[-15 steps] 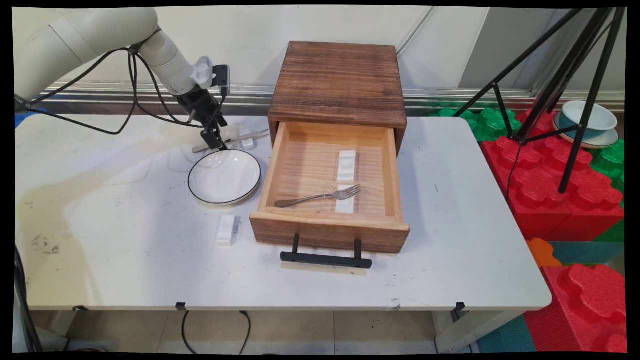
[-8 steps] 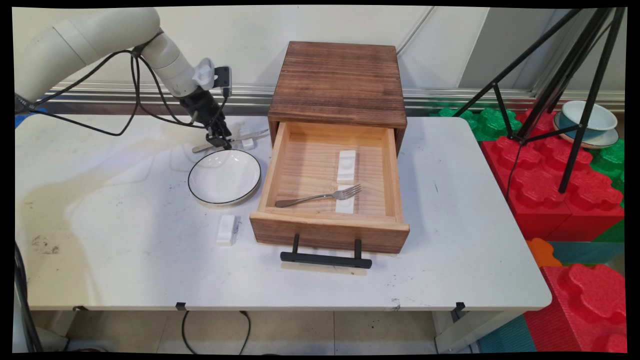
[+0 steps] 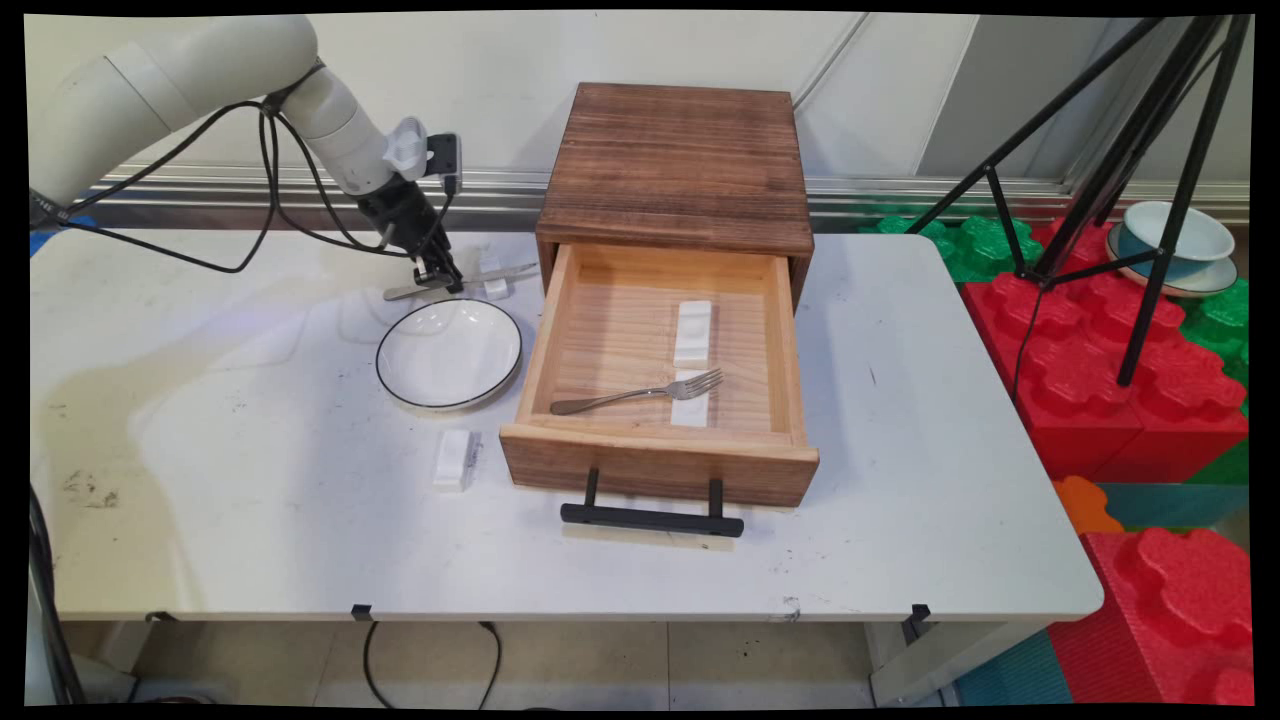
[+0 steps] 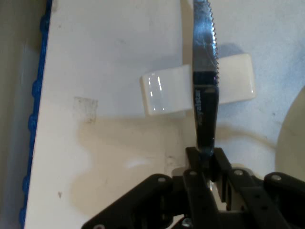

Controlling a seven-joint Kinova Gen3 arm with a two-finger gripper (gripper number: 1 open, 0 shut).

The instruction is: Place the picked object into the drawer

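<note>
The table [image 3: 250,500] carries a wooden cabinet [image 3: 680,165] at its far middle, with its drawer [image 3: 660,455] pulled out toward the near side. Inside the drawer a fork [image 3: 640,393] lies across a white rest [image 3: 690,410], with a second white rest [image 3: 693,332] just behind it. A white plate [image 3: 449,353] with a dark rim sits left of the drawer, and a small white block [image 3: 453,459] lies near the plate on its near side. Behind the plate, the gripper [image 4: 206,160] is pinched on the handle of a serrated knife [image 4: 205,71]. The knife blade lies across a white knife rest [image 4: 164,90] on the table.
</note>
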